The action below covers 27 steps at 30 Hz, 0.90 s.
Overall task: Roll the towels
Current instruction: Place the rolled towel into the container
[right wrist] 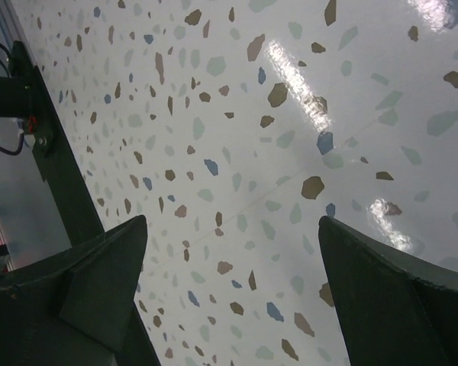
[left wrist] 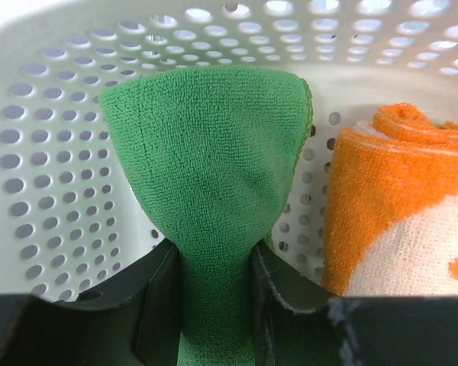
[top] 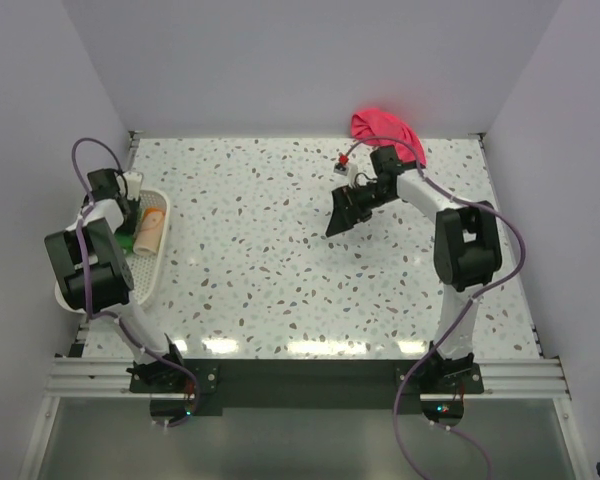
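Note:
In the left wrist view a bright green towel (left wrist: 214, 168) stands bunched up inside the white mesh basket (left wrist: 53, 152), and my left gripper (left wrist: 214, 305) is shut on its lower part. A rolled peach-orange towel (left wrist: 397, 206) lies beside it on the right. From above, the left gripper (top: 130, 222) reaches into the basket (top: 150, 285) next to the peach roll (top: 152, 232). The pink-red towel (top: 385, 130) lies crumpled at the table's far edge. My right gripper (top: 343, 210) hovers open in front of it, over bare tabletop (right wrist: 237, 114), with nothing between its fingers (right wrist: 99, 282).
The basket sits at the table's left edge against the grey side wall. Grey walls enclose the speckled table (top: 280, 270) on three sides. A purple cable (top: 515, 240) loops off the right arm, and a small red and white tag (top: 342, 158) hangs near that arm's wrist.

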Each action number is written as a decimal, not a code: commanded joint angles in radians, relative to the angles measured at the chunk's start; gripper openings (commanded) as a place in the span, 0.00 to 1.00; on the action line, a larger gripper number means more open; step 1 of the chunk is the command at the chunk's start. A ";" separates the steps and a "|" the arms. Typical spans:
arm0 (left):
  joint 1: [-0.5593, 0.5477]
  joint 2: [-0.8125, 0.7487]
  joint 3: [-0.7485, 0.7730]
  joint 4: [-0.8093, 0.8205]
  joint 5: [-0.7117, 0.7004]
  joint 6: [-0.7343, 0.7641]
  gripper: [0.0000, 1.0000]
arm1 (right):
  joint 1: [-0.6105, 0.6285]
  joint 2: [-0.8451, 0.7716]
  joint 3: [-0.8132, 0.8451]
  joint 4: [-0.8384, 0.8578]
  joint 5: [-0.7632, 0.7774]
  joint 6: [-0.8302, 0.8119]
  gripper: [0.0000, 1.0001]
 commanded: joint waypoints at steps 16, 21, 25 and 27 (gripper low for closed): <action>0.007 0.079 0.131 -0.107 0.168 -0.080 0.19 | 0.067 0.045 0.045 0.033 0.012 0.024 0.97; 0.006 0.059 0.124 -0.120 0.180 -0.083 0.32 | 0.069 0.046 0.052 0.025 0.016 0.016 0.97; 0.007 0.037 0.129 -0.136 0.185 -0.074 0.39 | 0.067 0.050 0.057 0.018 0.014 0.010 0.98; 0.006 0.031 0.131 -0.140 0.177 -0.071 0.43 | 0.067 0.051 0.059 0.018 0.012 0.010 0.98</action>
